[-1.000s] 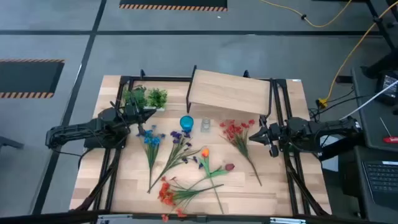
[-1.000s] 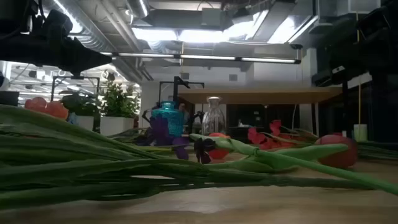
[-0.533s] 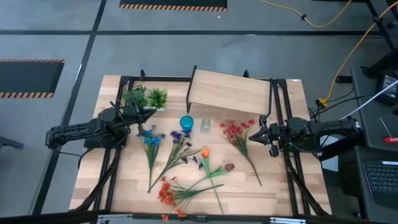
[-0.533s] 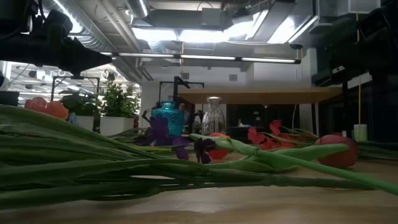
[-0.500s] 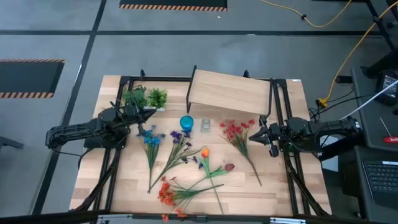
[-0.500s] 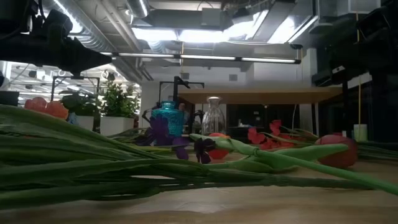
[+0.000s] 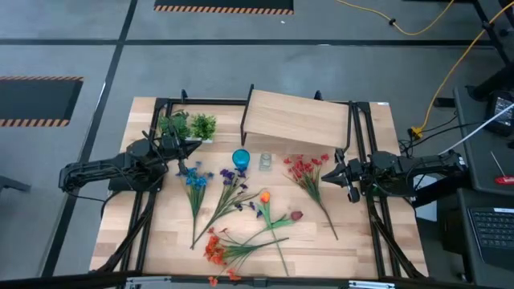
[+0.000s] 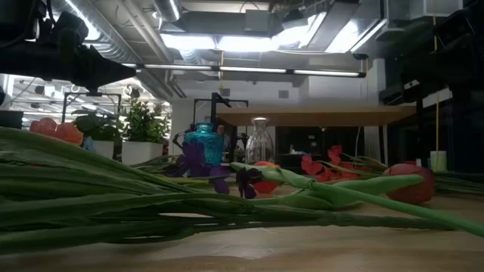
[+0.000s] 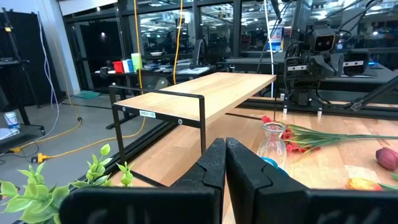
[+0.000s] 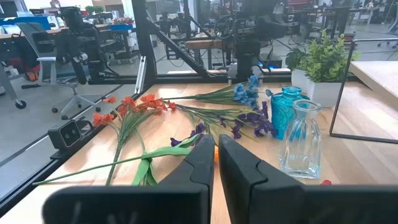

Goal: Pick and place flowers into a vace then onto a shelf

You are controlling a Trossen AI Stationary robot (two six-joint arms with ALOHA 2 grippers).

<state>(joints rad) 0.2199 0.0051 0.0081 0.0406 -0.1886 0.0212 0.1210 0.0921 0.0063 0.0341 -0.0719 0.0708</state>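
Colourful green-stemmed artificial flowers (image 7: 233, 210) lie on the light-wood counter (image 7: 161, 241); clear glass vase (image 7: 265, 161) and raised wooden shelf (image 7: 293, 117) stand empty; left hand (image 7: 181, 146) and right hand (image 7: 337, 170) pinched narrow, holding nothing.

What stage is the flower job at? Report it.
Done: nothing; the clear glass vase and blue glass vase stand flowerless. In hand: nothing; left claw and right claw are shut, empty. Left: all flower sprays lie on the table; light-wood shelf is bare.

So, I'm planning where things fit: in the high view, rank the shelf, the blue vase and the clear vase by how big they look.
1. The shelf, by far the largest.
2. The blue vase.
3. The clear vase, only slightly smaller than the blue one from above, so that order is unsure.
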